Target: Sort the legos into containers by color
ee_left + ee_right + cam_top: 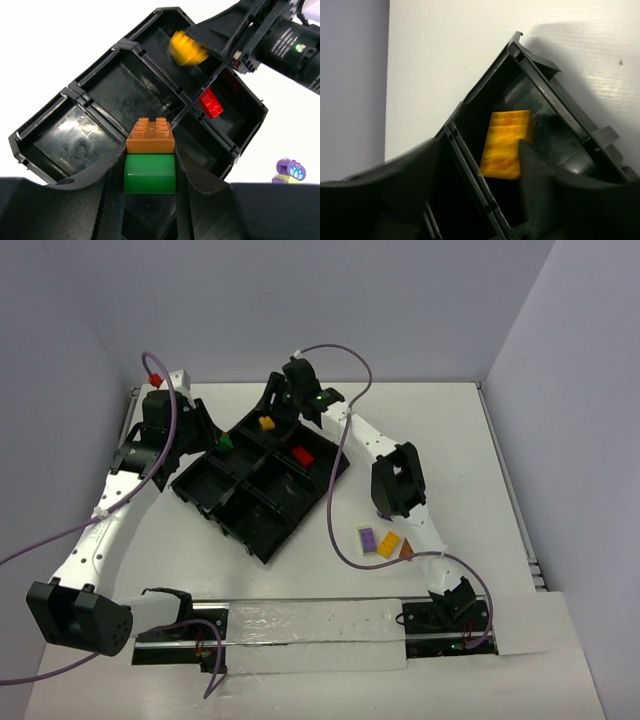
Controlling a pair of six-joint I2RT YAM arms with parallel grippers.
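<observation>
2 colours risk sharing 1 compartment: left claw is clamped on green brick with brown brick stuck on top. Right claw apart over yellow brick.

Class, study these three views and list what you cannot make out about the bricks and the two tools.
- Right wrist view: the yellow brick is blurred and its right edge is by the right tool; whether that tool touches it is unclear.
- Left wrist view: the body of the left tool cuts off the bottom of the purple piece.
- Top view: the green brick is mostly hidden by the left tool.
</observation>
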